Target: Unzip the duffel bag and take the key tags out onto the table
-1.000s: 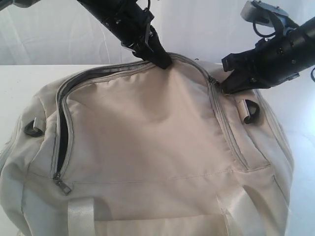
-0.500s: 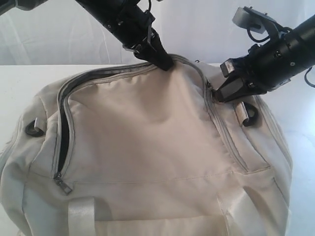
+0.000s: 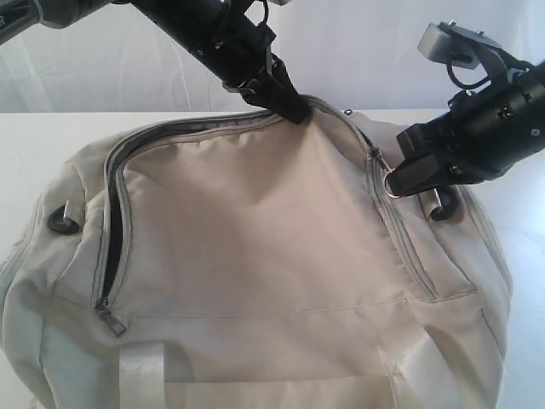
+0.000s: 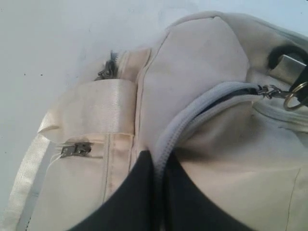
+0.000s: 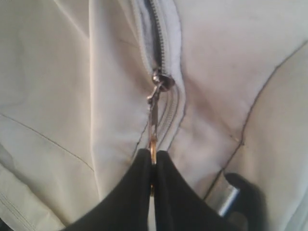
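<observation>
The right pincer [image 5: 153, 162] is closed on the metal ring pull [image 5: 152, 144] of the zipper [image 5: 161, 57], with only its tips nipping the thin ring. The left pincer [image 4: 156, 163] is clamped on the zipper seam at the top of the bag [image 3: 255, 221], at the side toward the table's far edge.

The grip on the ring looks slim, so a pull that is not in line with the teeth could let the ring twist out of the tips. The slider sits at the curve where the zipper turns down the bag's right side. It could jam there, or the soft cloth could bunch up if the left hold slackens. A hard tug might drag the whole bag across the table [image 3: 34, 136].

The bag covers most of the table's near part. The key tags are not in sight; they are presumably inside it.

No brand, label or writing can be read on the bag or the table.
</observation>
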`<state>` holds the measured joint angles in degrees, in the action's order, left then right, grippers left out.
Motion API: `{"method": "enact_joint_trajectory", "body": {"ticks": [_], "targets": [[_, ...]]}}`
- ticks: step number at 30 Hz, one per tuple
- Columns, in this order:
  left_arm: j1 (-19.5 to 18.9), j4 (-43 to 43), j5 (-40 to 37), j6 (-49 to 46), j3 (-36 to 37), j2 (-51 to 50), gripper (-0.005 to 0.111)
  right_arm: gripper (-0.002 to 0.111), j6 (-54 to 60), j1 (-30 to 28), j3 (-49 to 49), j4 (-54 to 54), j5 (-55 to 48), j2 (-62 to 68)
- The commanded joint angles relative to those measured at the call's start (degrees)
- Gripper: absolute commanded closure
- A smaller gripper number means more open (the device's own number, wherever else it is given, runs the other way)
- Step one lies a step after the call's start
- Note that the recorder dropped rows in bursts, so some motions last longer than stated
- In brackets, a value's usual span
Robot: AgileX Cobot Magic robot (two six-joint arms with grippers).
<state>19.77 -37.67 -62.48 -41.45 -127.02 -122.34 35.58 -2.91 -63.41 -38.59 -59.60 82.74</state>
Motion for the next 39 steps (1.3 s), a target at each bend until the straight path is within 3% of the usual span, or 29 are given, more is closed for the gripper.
{"method": "enact_joint_trajectory", "body": {"ticks": [1, 7, 12, 18, 20, 27, 31, 39], "targets": [[-0.35, -4.14, 2.94, 0.58, -0.34, 0.76, 0.107, 0.108, -0.22, -0.38, 0.9, 1.63, -1.87, -1.49], [-0.81, -4.25, 1.81, 0.58, -0.34, 0.76, 0.107, 0.108, -1.42, -0.38, 0.9, 3.13, 0.36, -1.61], [-0.7, -1.37, -5.19, -2.05, -0.34, 0.76, 0.101, 0.108, -1.42, -0.38, 0.9, 2.77, 2.59, -1.61], [-0.7, -0.26, -7.48, -2.52, -0.34, 0.76, 0.053, 0.108, -1.56, -0.38, 0.9, 1.98, 3.15, -1.61], [-0.58, -0.5, -7.48, -2.52, -0.34, 0.76, 0.043, 0.108, -1.56, -0.38, 0.9, 1.23, 3.7, -1.61], [4.01, 1.53, -7.08, -3.49, -0.95, 1.91, 0.043, 0.108, -1.56, -0.38, 0.55, 1.15, 6.33, -1.37], [8.7, 11.4, -2.83, -5.21, -1.82, 1.91, 0.043, 0.108, -1.56, -0.38, 0.53, 1.15, 6.86, -1.37], [13.01, 12.07, 5.31, -11.3, -1.82, 1.91, 0.043, 0.108, -1.56, -0.38, 0.53, 1.15, 6.63, -1.37]]}}
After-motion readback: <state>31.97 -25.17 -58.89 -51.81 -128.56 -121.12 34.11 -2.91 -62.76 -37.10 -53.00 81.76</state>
